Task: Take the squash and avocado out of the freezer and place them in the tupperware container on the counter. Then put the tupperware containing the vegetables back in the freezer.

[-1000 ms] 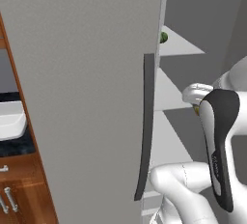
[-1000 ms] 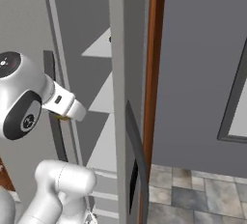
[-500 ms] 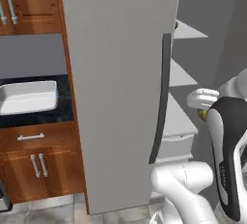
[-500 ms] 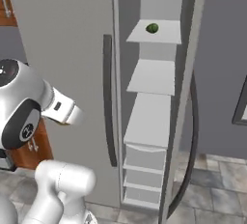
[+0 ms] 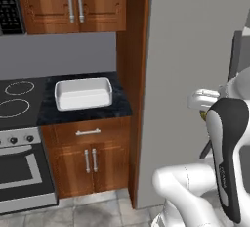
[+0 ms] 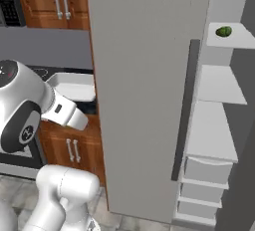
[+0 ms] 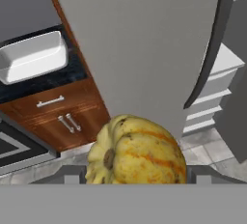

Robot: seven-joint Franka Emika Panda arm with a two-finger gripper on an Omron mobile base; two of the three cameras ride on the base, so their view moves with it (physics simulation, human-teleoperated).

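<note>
One of the two vegetables, the squash [image 7: 137, 151], is seen closest of all in the hand view, pressed right up against the camera and covering the spot where the finger tips would rise. From this it is judged that the squash is held in the gripper, though the fingers themselves are hidden behind it and their spread cannot be read directly. The carrying step for the first vegetable is therefore taken to be in hand, with roughly a quarter of the task done at best.

Just beyond the arm, the flat grey door beside the open freezer compartment [image 6: 144, 85] is shut, its dark handle strip [image 6: 185, 110] running down its edge. The door is not placed between the arm and the counter, so no path around its edge will be called for.

Farther left, the white tupperware container [image 5: 83, 93] is set on the dark speckled counter [image 5: 105, 109], beside the black stovetop [image 5: 17, 99] and above brown cabinets [image 5: 90, 157]. Nothing can be seen in it. The next move is judged to call for the squash to be brought over the tray and released low, so that it is not rolled over the flared rim.

Farthest off, the avocado [image 6: 223, 31] is left on an upper shelf [image 6: 234, 38] inside the freezer [image 6: 219, 140], well apart from the container, and must be fetched afterwards.
</note>
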